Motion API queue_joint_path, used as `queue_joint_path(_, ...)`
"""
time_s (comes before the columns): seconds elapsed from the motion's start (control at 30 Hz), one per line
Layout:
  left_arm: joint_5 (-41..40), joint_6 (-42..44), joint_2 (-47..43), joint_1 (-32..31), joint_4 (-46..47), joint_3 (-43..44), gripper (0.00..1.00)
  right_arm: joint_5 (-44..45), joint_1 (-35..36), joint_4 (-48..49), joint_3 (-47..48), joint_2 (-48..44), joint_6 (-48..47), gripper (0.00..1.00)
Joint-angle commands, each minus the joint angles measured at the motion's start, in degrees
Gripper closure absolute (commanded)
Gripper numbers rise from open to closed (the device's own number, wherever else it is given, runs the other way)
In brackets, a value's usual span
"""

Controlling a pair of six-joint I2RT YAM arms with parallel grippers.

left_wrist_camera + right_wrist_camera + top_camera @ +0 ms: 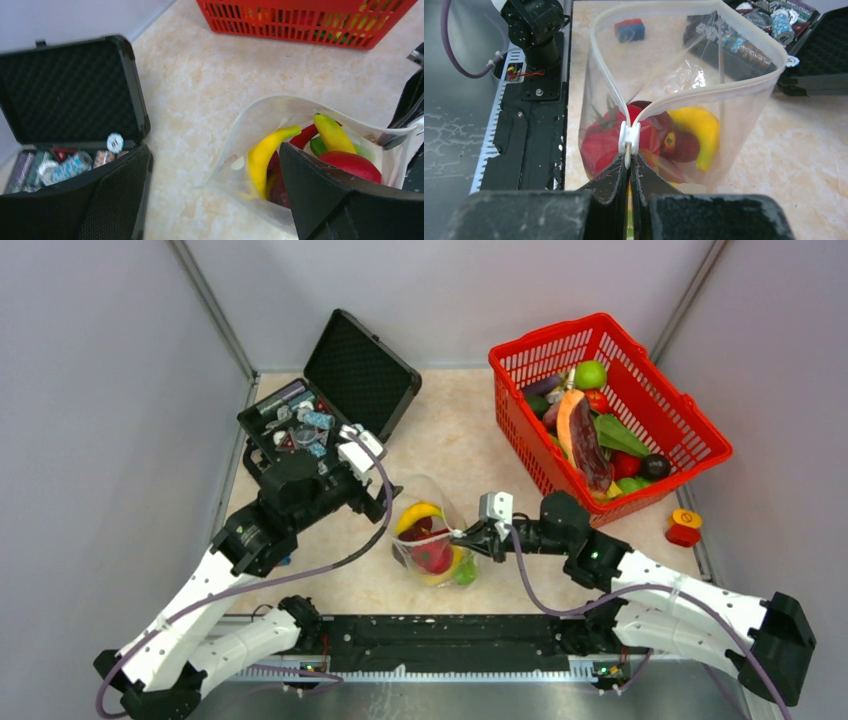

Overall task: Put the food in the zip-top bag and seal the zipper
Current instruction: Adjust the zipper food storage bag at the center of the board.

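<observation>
Right gripper (630,165): my jaws are pressed fully together on the tab of the white slider (629,137) at one end of the zipper (684,96). Left gripper (212,150): my jaws are spread to full width and hold nothing, with one finger (340,200) just beside the zip-top bag (432,502). The bag stands on the table between the black case (362,370) and the red basket (560,335), its mouth gaping. Inside lie a yellow banana (265,155) and a red fruit (601,140).
</observation>
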Motion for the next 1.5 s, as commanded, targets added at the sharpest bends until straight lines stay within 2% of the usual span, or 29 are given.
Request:
queue_joint_path(0.0,7.8,10.6,2.6,0.2,8.5,1.5,0.01,-5.8,-2.5,2.8,0.5,-3.5,0.9,1.00)
queue_joint_path(0.1,14.8,16.7,6.1,0.2,6.3,5.3,0.01,-5.1,-3.0,1.5,-0.5,-5.0,0.2,1.00)
queue_joint_path(0.27,25.8,31.5,9.9,0.2,6.1,5.2,0.01,-4.3,-4.0,1.5,-2.5,-6.5,0.3,1.00)
queue_joint_path(0.33,27.8,31.5,11.3,0.5,8.1,6.8,0.01,-4.1,-4.5,1.7,-3.0,-6.8,0.3,1.00)
queue_joint_path(0.4,33.1,33.1,13.2,1.3,6.6,9.0,0.01,-4.1,-4.7,2.5,-3.4,-7.1,0.6,1.00)
queue_joint_path(0.53,42.0,36.4,18.0,1.9,-3.4,15.3,0.01,-3.7,-4.9,3.2,-3.6,-6.9,0.7,1.00)
queue_joint_path(0.87,55.4,35.9,20.3,1.7,-7.0,13.7,0.01,-0.9,-5.0,9.2,-7.2,-8.7,3.9,1.00)
queue_joint_path(1.1,49.4,35.2,23.9,-1.7,-9.6,14.2,0.01,-1.0,-5.0,9.3,-7.2,-9.4,4.4,1.00)
queue_joint_path(1.3,39.3,32.1,22.0,-7.4,-5.1,10.4,0.01,-0.6,-5.0,7.9,-6.8,-9.9,4.1,1.00)
queue_joint_path(1.47,33.8,31.9,21.8,-11.0,-5.3,10.1,0.01,-0.6,-5.0,7.6,-6.6,-10.1,4.1,1.00)
